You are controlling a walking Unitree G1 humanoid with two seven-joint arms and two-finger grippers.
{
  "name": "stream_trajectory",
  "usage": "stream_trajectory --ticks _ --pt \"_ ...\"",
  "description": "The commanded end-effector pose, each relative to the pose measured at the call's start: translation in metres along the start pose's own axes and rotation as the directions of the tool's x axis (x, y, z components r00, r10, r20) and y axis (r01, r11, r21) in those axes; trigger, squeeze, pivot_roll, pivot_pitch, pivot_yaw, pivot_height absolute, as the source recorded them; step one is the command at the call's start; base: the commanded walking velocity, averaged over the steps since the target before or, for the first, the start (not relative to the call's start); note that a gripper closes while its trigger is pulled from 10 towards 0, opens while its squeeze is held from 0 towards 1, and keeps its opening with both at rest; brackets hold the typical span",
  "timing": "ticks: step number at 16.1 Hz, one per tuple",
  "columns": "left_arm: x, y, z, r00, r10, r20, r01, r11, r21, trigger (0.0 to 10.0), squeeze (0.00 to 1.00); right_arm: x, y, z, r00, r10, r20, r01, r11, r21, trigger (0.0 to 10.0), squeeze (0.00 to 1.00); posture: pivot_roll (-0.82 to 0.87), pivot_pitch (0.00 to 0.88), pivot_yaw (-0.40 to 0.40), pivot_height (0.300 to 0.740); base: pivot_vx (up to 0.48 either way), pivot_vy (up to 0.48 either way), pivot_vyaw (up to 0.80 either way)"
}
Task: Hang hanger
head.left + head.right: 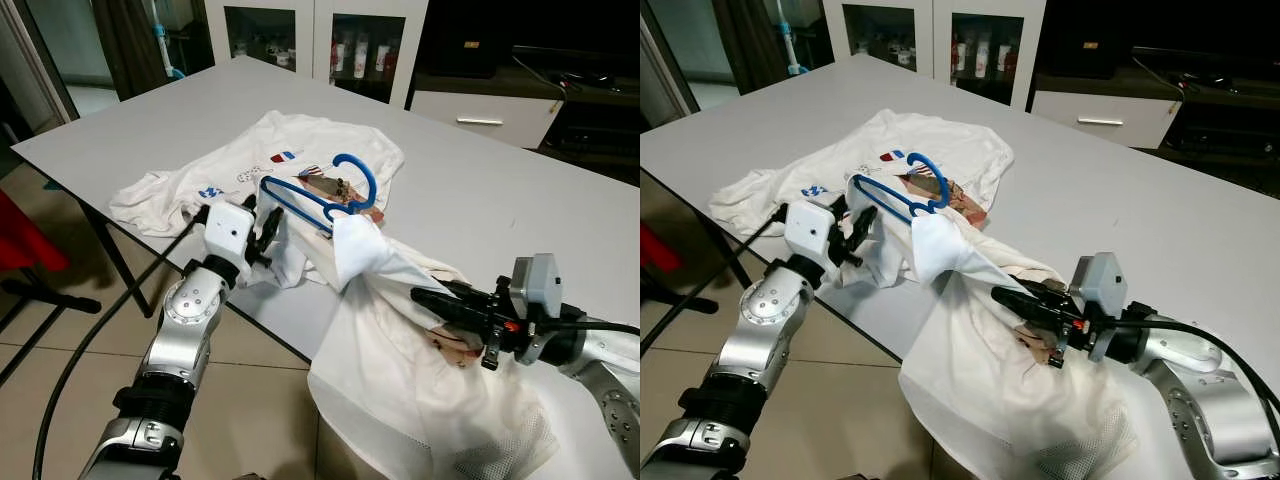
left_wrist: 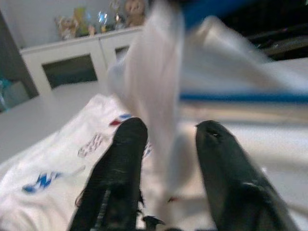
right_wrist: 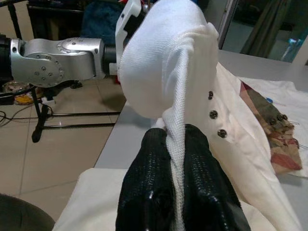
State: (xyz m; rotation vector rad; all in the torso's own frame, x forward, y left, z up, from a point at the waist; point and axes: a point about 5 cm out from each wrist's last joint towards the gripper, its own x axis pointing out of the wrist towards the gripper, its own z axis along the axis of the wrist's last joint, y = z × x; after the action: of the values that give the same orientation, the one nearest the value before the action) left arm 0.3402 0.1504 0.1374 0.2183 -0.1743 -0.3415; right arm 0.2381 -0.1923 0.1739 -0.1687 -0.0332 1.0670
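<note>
A large grey table (image 1: 480, 190) stands before white glass-door cabinets (image 1: 310, 40), with a printed white T-shirt (image 1: 230, 165) spread on it. A blue hanger (image 1: 325, 195) sits above the shirt near the table's front edge, one end inside a white polo shirt (image 1: 400, 340) that spills off the table. The left pincer (image 1: 268, 228) is spread open around a fold of white cloth by the hanger, while the right pincer (image 3: 175, 159) is clamped on the polo shirt's white collar.

Open grey table (image 1: 470, 190) lies before us beyond the blue hanger (image 1: 330, 190); near the edge, the white shirt (image 1: 400, 330) draped between the left gripper (image 1: 268, 228) and right gripper (image 1: 425, 297) blocks passage, a printed T-shirt (image 1: 230, 170) beside it.
</note>
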Motion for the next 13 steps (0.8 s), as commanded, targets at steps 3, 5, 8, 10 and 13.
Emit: stream_trajectory --ticks 3,5,8,10,13 --pt "0.002 -0.002 0.002 1.0 -0.02 -0.003 0.02 1.0 0.004 0.0 0.0 -0.007 0.001 0.009 0.999 0.021 0.024 -0.021 1.0 -0.008 10.0 0.0 0.05 0.042 -0.001 0.74 0.0 0.0 0.0" --pt "0.003 -0.001 0.003 1.0 -0.011 0.005 0.011 1.0 0.005 0.0 0.0 -0.008 0.002 0.008 1.0 0.022 0.016 -0.022 1.0 0.002 10.0 0.0 0.05 0.04 -0.001 0.74 0.0 0.0 0.0" --pt "0.003 0.0 0.004 1.0 0.0 0.012 0.0 1.0 0.01 0.0 0.0 -0.01 0.003 0.007 0.999 0.03 0.014 -0.03 0.999 0.013 10.0 0.0 0.05 0.04 -0.001 0.74 0.0 0.0 0.0" --pt "0.004 0.003 0.007 0.999 0.023 0.027 -0.023 1.0 0.01 0.0 0.0 -0.017 -0.001 -0.005 0.999 0.0 -0.032 0.001 0.999 0.037 10.0 0.0 0.05 0.04 -0.001 0.74 0.0 0.0 0.0" --pt "0.005 0.011 0.006 0.998 0.06 0.016 -0.06 0.998 0.009 0.0 0.0 -0.024 -0.004 -0.016 0.998 -0.045 -0.044 0.048 0.996 0.081 10.0 0.0 0.05 0.039 0.006 0.74 0.0 0.0 0.0"
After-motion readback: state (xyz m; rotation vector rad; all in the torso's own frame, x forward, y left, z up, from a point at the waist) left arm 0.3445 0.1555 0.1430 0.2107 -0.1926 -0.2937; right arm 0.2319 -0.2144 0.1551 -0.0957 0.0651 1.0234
